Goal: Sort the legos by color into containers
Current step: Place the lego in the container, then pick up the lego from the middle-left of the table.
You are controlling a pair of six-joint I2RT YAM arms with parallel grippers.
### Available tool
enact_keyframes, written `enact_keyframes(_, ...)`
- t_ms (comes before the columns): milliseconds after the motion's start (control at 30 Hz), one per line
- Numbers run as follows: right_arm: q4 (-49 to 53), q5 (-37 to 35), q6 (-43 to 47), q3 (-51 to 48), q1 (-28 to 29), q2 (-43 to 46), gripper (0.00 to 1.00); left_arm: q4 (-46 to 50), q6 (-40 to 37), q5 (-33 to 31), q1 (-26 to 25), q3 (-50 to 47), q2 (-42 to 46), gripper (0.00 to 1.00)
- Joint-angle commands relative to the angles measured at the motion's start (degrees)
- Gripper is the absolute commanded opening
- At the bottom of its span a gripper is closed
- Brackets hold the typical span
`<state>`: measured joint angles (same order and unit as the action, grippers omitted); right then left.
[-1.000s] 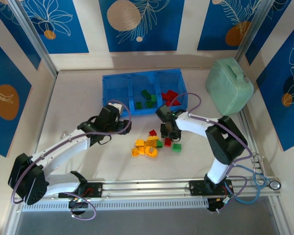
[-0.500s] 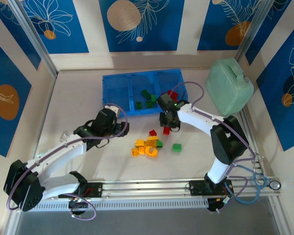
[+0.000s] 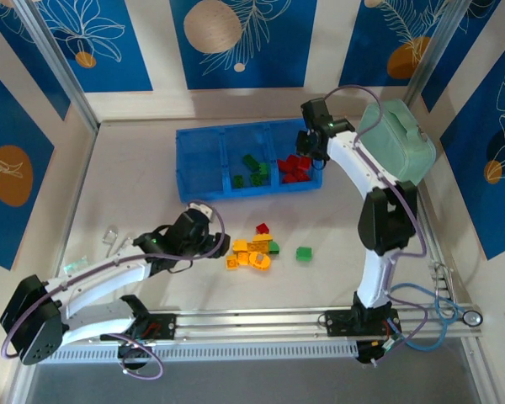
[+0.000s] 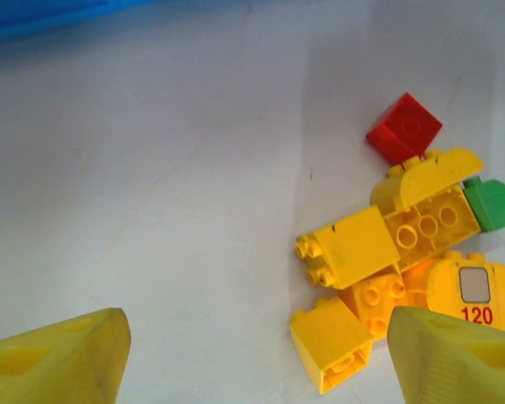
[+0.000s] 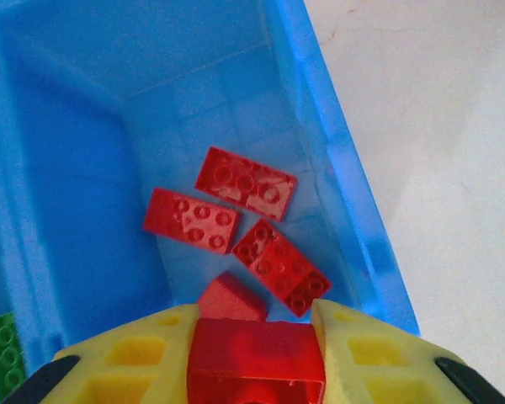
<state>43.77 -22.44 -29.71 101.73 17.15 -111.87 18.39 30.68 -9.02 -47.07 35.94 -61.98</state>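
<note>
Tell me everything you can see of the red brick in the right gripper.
The red brick is a small, glossy plastic block with a smooth face toward the camera. It sits clamped between the right gripper's yellow fingers, hanging over the right compartment of the blue tray, above other red bricks lying on its floor. Only the fingers seem to touch it.

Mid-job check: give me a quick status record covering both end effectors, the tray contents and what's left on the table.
right end effector: shut on the held red brick, above the right compartment of the tray
left end effector: open, holding nothing, low beside the yellow pile
right compartment: red bricks
middle compartment: green bricks
loose on table: yellow pile, loose red brick, two loose green bricks
</note>
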Motion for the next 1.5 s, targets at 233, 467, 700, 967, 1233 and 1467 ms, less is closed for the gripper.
enact_keyframes(233,11.64,1.07,4.20,21.81,-2.38,-15.04,0.34,-0.61,2.62,1.11,-5.49,-1.76,-2.26,0.80)
enact_keyframes(467,7.50,3.83,3.64,13.94,-0.77,-7.34,0.75,-0.53,6.62,0.47,-8.74,-1.97,-6.65,0.80)
enact_keyframes(700,-1.36,4.93,2.73,-5.04,1.93,8.27,0.75,-3.39,10.97,1.18,-10.68,-2.67,-11.06,0.77)
enact_keyframes(967,-6.21,5.85,0.60,-20.12,3.57,17.24,0.75,-9.15,13.62,4.57,-10.68,-2.19,-17.28,0.73)
enact_keyframes(1233,-8.67,6.76,-1.00,-26.34,3.61,20.20,0.74,-6.64,14.05,1.98,-10.68,-0.41,-21.60,0.64)
enact_keyframes(1467,-9.40,7.06,-1.57,-27.98,4.11,20.82,0.74,-5.99,14.41,-0.09,-10.58,-0.09,-22.52,0.58)
